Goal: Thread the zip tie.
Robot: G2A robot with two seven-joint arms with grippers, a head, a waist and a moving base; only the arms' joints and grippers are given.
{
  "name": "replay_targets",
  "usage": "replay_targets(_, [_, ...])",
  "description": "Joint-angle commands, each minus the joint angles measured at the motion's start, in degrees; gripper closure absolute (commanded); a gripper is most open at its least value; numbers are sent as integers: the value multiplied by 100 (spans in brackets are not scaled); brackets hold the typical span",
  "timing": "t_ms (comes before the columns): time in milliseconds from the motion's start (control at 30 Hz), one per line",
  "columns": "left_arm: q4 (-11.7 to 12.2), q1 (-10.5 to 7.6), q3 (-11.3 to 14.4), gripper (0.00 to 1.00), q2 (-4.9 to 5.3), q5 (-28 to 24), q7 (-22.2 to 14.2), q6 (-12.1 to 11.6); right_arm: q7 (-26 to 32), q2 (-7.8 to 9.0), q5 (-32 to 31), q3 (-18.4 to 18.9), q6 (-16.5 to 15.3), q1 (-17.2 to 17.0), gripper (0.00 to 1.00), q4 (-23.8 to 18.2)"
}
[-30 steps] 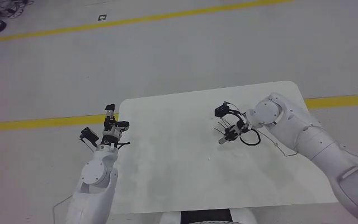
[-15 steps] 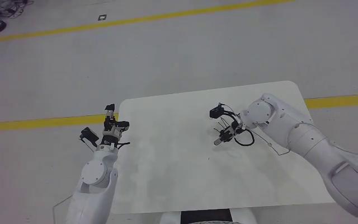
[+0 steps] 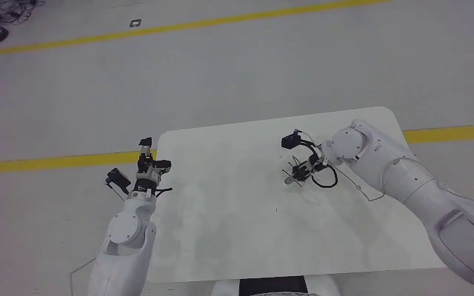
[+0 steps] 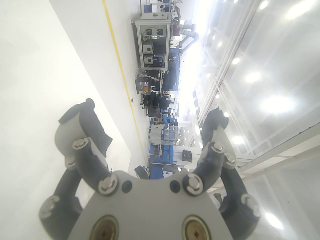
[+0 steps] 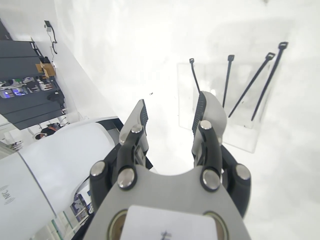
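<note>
Four black ties (image 5: pixel 249 86) lie fanned on a clear sheet (image 5: pixel 241 134) on the table (image 3: pixel 222 222). They look light, thin and springy, probably slippery where they lie flat, so pinching one near its square head should control it best. The right gripper (image 5: pixel 172 98), right of centre in the top view, hangs just over them, jaws spread wide and empty. The left gripper (image 4: pixel 152 107), at the table's left edge, is likewise spread and empty.
</note>
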Motion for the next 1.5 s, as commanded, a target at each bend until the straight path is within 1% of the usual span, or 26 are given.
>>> replay_targets(0, [0, 0, 0, 0, 0, 0, 0, 0, -72, -3, -133, -33, 0, 2, 60, -12])
replay_targets(133, [0, 0, 0, 0, 0, 0, 0, 0, -226, -26, -390, -134, 0, 11, 63, -2])
replay_targets(367, [0, 0, 0, 0, 0, 0, 0, 0, -425, -66, -467, -221, 0, 36, 68, 97])
replay_targets(400, [0, 0, 0, 0, 0, 0, 0, 0, -442, -69, -467, -231, 0, 38, 71, 101])
replay_targets(700, [0, 0, 0, 0, 0, 0, 0, 0, -576, -82, -618, -331, 0, 83, 76, 138])
replay_targets(767, [0, 0, 0, 0, 0, 0, 0, 0, -613, -85, -661, -360, 0, 88, 81, 139])
replay_targets(1067, [0, 0, 0, 0, 0, 0, 0, 0, -734, -107, -757, -477, 0, 124, 91, 126])
replay_targets(1167, [0, 0, 0, 0, 0, 0, 0, 0, -748, -123, -766, -521, 0, 147, 89, 148])
replay_targets(1467, [0, 0, 0, 0, 0, 0, 0, 0, -795, -179, -751, -649, 0, 195, 89, 234])
